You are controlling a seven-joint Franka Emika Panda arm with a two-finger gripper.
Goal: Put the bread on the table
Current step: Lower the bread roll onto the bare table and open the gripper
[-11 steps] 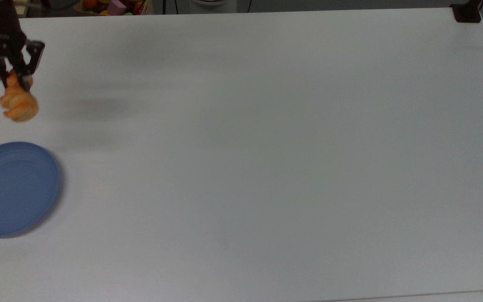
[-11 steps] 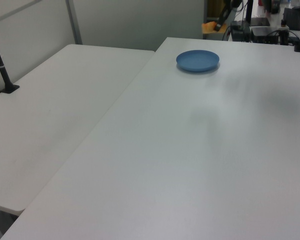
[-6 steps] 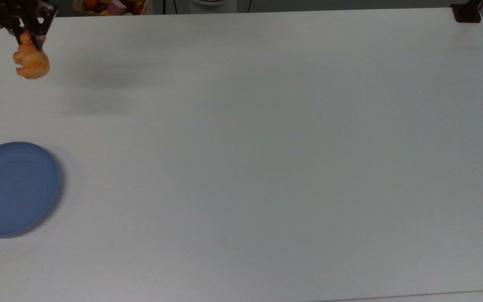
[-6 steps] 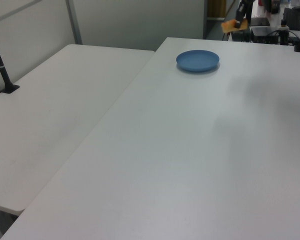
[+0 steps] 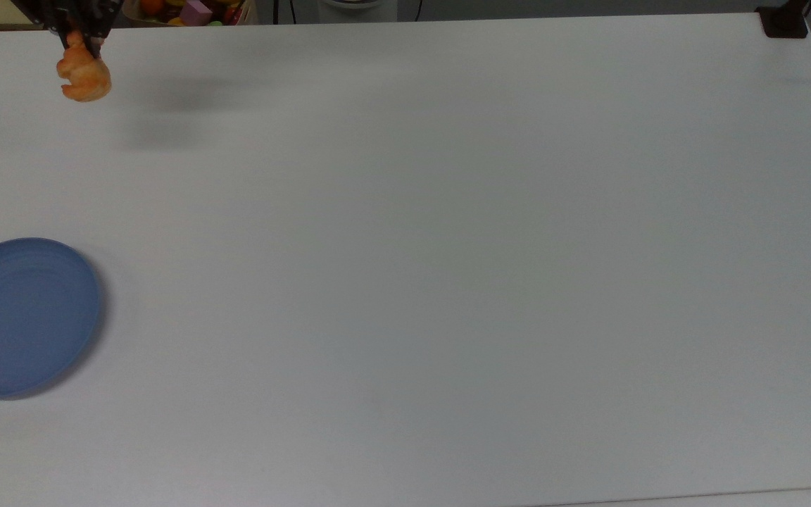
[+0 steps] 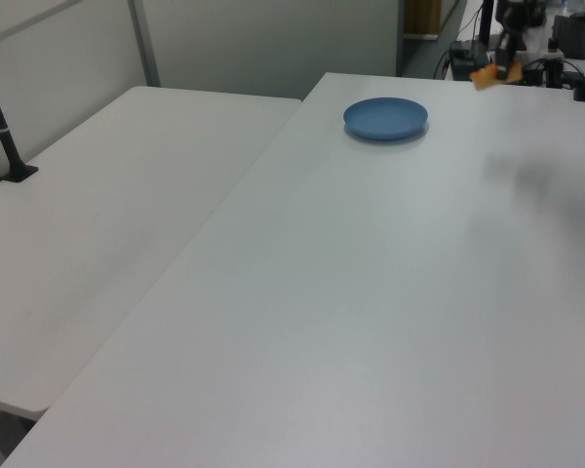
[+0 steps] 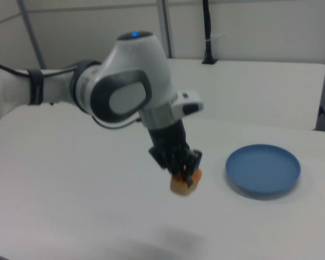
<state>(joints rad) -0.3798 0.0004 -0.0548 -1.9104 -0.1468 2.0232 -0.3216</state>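
Claw [image 7: 185, 172] clamped on bread [image 7: 184, 183], hanging above counter [image 5: 448, 246] at ten o'clock in top view; blue plate [image 5: 22, 317] bare, at eight.

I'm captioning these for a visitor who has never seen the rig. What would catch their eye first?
First, the gripper shut on the bread, an orange roll hanging in the air above the white table, near the top view's upper left corner. Next, the blue plate, lying bare at the top view's left edge, apart from the bread.
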